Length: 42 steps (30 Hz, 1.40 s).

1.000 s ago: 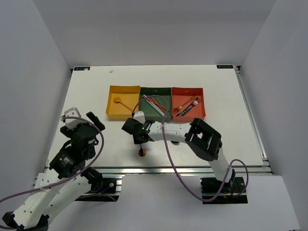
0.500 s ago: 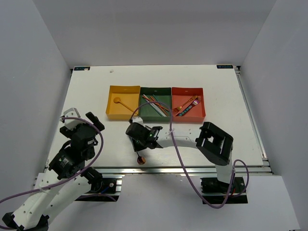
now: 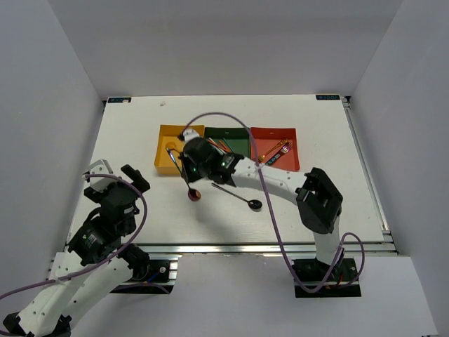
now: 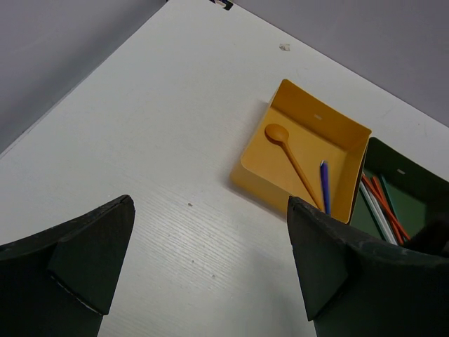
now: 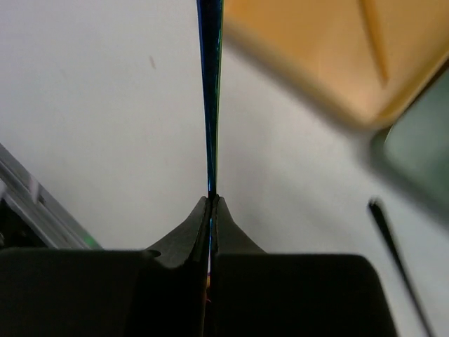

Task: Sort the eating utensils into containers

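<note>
Slim spoon (image 5: 210, 84), blue handle, reddish bowl

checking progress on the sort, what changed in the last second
The right gripper, still shut on a slim red-bowled spoon, swung from the table's near edge up and left to the yellow tray. A black spoon that the arm covered now shows. The open left gripper, green tray and red tray look unchanged.

Table (image 3: 133, 140): white top, faint wood grain, rectangular, evenly lit from above.
Back wall (image 3: 224, 42), left wall (image 3: 42, 140), right wall (image 3: 414, 140): plain grey panels, closed table in on three sides.
Aluminium rail (image 3: 231, 248): ran along near edge.
Side rail (image 3: 365, 168): ran along right edge.
Black tags (image 3: 119, 100): sat at both far corners.
</note>
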### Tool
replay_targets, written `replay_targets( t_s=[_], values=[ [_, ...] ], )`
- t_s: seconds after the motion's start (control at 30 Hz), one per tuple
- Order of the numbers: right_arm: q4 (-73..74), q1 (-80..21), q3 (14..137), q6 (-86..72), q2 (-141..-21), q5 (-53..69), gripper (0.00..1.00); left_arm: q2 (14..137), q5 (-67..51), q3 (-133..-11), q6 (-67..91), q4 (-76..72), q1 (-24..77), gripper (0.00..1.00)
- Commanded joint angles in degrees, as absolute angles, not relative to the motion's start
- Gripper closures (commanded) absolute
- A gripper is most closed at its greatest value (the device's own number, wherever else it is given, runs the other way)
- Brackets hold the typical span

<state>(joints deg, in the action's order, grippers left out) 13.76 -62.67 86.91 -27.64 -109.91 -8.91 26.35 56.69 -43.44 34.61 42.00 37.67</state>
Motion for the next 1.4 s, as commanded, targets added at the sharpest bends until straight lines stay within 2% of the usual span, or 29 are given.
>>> replay_targets(
  t_s=[0.0,0.1,0.13,0.27,0.53,0.57,0.6,0.63,0.7,0.77,0.87,1.0,1.07,1.13,1.27,1.37],
  values=[
    [11.7,-57.1,98.1,-17.9,-112.7,-2.5,1.0,25.5,58.0,-42.9,35.2,42.5,37.6,0.02],
    [13.5,-53.8,110.3,-10.6,-121.8,4.9,1.0,25.8,57.7,-42.9,34.8,42.1,37.6,0.02],
    [15.1,-53.2,117.0,-8.9,-124.0,5.4,1.0,26.3,57.5,-42.9,34.7,42.0,37.6,0.02],
    [14.4,-50.1,127.7,-2.8,-133.0,6.1,1.0,27.2,57.2,-43.0,34.7,42.1,37.6,0.02],
    [7.3,-47.5,129.0,-1.9,-138.4,5.8,0.98,26.9,56.4,-42.6,33.9,41.3,37.6,0.02],
    [7.3,-47.5,129.1,-2.0,-138.7,5.7,0.88,27.0,56.3,-42.6,33.9,41.3,37.6,0.02],
    [7.4,-47.5,129.1,-2.3,-138.6,5.3,0.64,27.3,56.1,-42.6,33.7,41.1,37.6,0.02],
    [7.4,-47.5,128.9,-2.3,-138.4,5.1,0.54,27.5,56.0,-42.7,33.7,41.1,37.6,0.02],
    [8.2,-47.4,129.0,-2.3,-137.4,4.0,0.4,28.0,55.7,-42.7,33.6,41.0,37.6,0.02],
    [8.8,-47.5,128.8,-2.7,-135.8,2.9,0.35,28.2,55.6,-42.7,33.5,41.0,37.6,0.02],
    [9.7,-47.5,125.2,-2.9,-130.3,0.9,0.3,28.4,55.5,-42.7,33.5,41.0,37.6,0.02],
    [11.1,-47.5,111.0,0.1,-115.2,2.5,0.3,28.3,55.7,-42.6,33.6,41.1,37.6,0.02],
    [12.1,-47.5,99.0,5.1,-107.1,7.3,0.3,28.0,55.9,-42.8,33.7,41.3,37.6,0.02],
    [14.6,-47.5,88.0,7.5,-102.2,9.6,0.3,27.8,56.0,-42.6,33.7,41.1,37.6,0.02],
    [16.7,-48.1,74.2,8.7,-92.2,7.3,0.3,27.9,55.9,-42.6,33.7,41.0,37.6,0.02],
    [17.2,-48.1,67.3,9.4,-89.8,5.7,0.31,28.3,55.7,-42.7,33.7,41.0,37.6,0.02]
  ],
)
